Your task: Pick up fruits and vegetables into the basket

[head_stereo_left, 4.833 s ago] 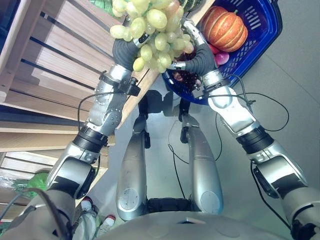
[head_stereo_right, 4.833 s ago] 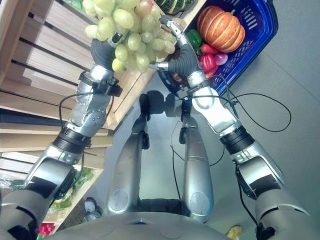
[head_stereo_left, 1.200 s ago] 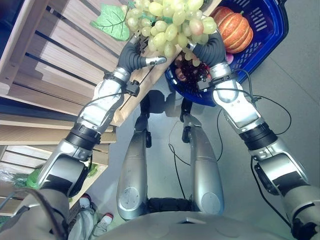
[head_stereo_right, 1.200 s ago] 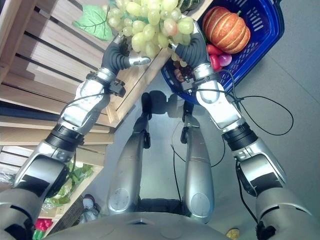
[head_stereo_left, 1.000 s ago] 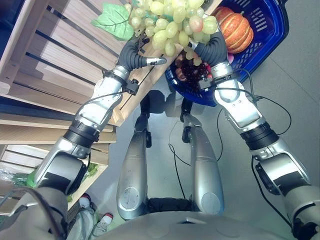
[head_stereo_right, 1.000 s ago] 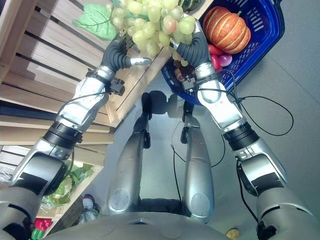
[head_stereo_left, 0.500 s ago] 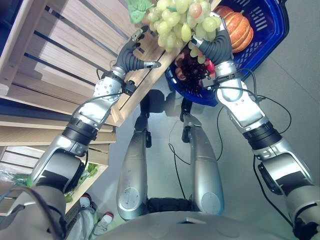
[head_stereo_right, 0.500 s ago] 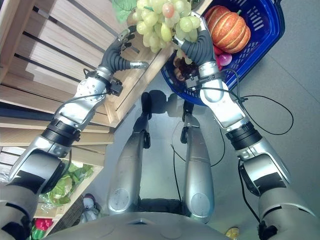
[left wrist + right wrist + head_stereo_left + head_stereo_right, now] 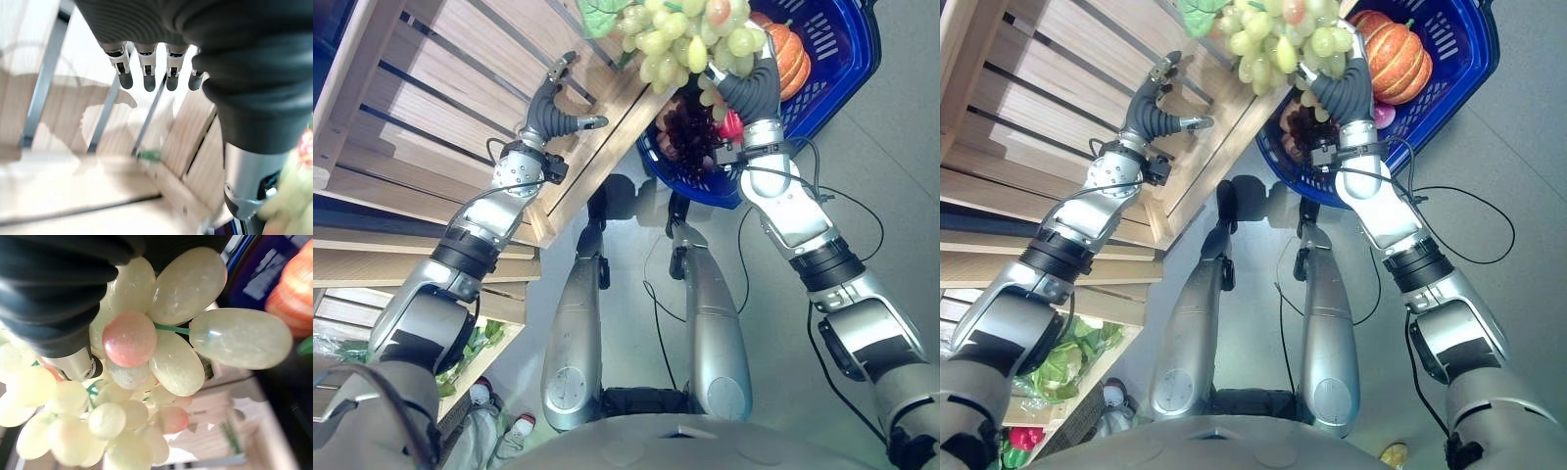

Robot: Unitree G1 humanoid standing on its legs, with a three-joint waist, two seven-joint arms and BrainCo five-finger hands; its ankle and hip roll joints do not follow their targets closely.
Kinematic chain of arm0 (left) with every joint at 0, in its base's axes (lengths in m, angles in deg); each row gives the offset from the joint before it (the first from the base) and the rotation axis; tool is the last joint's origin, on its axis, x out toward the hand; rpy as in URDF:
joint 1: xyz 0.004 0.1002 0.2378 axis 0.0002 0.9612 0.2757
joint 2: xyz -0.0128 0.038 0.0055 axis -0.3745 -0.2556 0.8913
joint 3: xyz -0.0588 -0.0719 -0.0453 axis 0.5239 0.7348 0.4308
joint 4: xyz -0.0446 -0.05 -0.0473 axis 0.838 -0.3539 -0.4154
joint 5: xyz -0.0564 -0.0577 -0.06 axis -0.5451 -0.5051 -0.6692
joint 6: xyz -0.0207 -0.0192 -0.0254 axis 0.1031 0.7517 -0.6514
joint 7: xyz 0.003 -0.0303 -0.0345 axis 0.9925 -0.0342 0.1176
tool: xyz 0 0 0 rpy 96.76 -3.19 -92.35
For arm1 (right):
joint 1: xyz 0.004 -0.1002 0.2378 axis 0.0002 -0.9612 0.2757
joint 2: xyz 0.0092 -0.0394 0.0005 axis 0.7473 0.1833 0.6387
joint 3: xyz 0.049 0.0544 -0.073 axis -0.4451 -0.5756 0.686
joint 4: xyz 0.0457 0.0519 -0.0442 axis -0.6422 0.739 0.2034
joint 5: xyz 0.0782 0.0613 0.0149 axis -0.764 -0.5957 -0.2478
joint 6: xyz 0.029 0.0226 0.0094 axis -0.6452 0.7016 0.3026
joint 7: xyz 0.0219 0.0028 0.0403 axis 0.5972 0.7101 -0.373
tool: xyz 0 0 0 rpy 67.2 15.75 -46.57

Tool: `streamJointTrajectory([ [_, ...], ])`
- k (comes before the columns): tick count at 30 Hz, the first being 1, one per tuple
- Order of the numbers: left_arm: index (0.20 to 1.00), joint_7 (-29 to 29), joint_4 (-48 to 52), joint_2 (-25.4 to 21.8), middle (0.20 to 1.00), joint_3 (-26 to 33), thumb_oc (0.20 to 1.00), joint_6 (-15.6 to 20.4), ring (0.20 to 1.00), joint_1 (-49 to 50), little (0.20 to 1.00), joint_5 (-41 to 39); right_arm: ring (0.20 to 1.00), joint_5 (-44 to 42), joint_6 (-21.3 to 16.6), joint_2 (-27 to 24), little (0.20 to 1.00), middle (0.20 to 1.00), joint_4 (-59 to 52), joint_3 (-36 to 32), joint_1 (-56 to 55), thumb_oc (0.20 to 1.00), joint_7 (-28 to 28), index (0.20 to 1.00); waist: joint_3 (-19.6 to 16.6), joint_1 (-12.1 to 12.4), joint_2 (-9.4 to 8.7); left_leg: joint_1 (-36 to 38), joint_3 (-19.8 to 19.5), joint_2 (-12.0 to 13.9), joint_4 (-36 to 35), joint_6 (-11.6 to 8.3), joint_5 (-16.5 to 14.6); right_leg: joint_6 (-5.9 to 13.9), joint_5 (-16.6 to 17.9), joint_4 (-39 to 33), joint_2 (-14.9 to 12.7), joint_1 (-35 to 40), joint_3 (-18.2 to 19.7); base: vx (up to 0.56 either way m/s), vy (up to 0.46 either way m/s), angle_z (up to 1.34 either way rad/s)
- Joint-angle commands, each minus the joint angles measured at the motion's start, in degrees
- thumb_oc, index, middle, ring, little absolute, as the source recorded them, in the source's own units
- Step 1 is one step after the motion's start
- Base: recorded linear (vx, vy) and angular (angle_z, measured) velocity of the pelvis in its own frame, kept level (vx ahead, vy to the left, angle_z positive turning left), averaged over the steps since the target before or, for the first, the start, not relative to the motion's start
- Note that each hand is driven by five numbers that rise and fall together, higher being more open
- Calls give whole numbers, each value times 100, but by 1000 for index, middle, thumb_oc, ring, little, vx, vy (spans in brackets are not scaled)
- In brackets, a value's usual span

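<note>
- Right hand [image 9: 751, 90] grips the green grapes [image 9: 690, 39], fingers wrapped into the bunch, right over the blue basket [image 9: 837, 69].
- In the basket: an orange pumpkin [image 9: 785, 54], dark grapes [image 9: 688, 137], something red.
- Left hand [image 9: 548, 106] is loose-fingered and holding nothing above the wooden crate [image 9: 460, 108].

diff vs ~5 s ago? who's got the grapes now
The left hand let go of the green grapes and drew back over the wooden crate, fingers open. The right hand alone carries the bunch, shifted toward the blue basket. The pumpkin lies in the basket as before.
</note>
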Motion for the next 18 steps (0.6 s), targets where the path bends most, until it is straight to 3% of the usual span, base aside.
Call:
streamJointTrajectory([
  [1, 1000, -503, -175, 333, 1000, 479, 1000, 689, 1000, 194, 1000, 88, 200, -36, -632, 30, 200, 200, -313, -290, -50, 200, 357, 200, -258, -207, 176, -62, 48, -311, 573, 61, -699, 551, 139, -573, 146, 492, -224, 0, 0, 0],
  [12, 1000, -1169, -896, 539, 1000, 661, 1000, 1067, 1000, 208, 1000, 129, 200, -101, -798, 103, 200, 200, 397, -492, -113, 200, 1086, 200, -258, -227, 200, -43, 48, -314, 594, 35, -734, 546, 78, -495, 162, 466, -191, 0, 0, 0],
  [18, 1000, -1219, -1411, 620, 1000, 601, 1000, 1153, 1000, 91, 1000, 53, 200, -362, -723, 137, 200, 200, 1092, -473, -23, 200, 1313, 200, -258, -236, 223, -43, 52, -314, 597, 27, -747, 543, 66, -471, 177, 444, -178, 0, 0, 0],
])
